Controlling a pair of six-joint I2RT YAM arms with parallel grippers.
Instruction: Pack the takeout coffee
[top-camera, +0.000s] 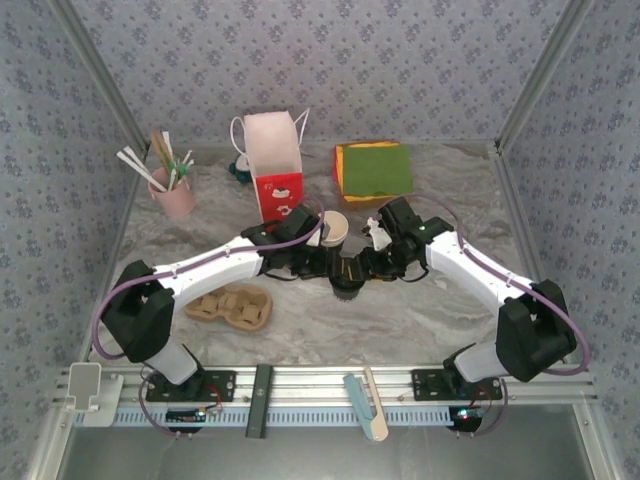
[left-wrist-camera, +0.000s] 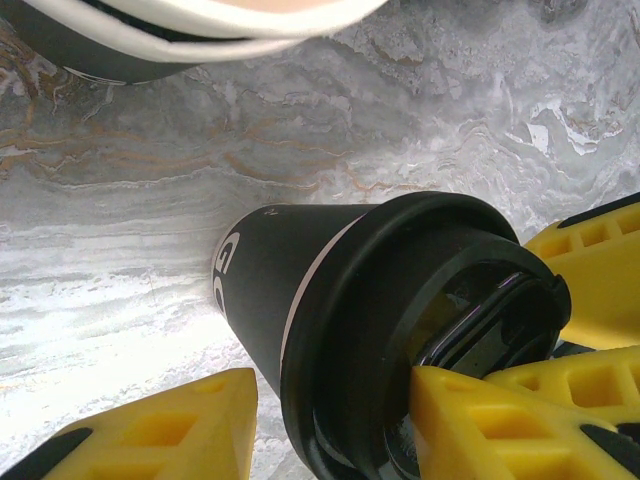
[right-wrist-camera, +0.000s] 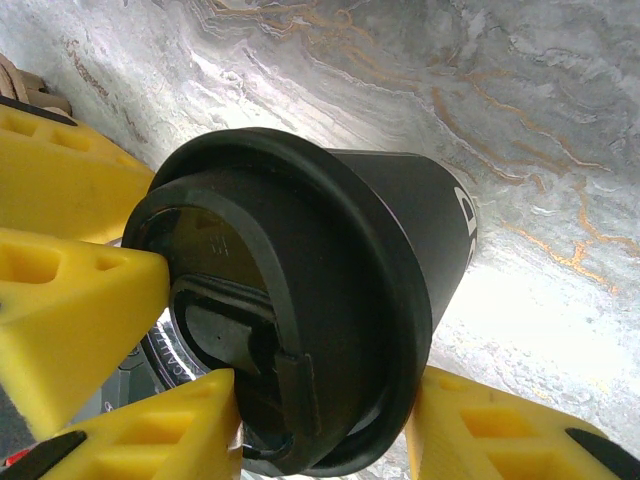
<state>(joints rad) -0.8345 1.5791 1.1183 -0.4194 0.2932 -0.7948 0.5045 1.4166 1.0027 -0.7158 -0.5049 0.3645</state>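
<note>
A marbled grey table (top-camera: 400, 325) sits inside blue-patterned walls. Far to the left of the left pincer (top-camera: 325, 262) stands a pink cup of sticks (top-camera: 172, 192), and the cardboard carrier (top-camera: 232, 305) lies on its near left. That pincer is part-closed on the lidded cup (top-camera: 347, 280), fingers at the lid's rim. The open cup (top-camera: 333, 228) stands just behind it. The right pincer (top-camera: 372, 265) appears to pinch the same lid from the opposite side. One pincer should probably hold lightly while the other lets go, so the lid is not popped off. The bag (top-camera: 275, 165) and napkins (top-camera: 373, 168) crowd the back. The near side offers free room toward the carrier.
</note>
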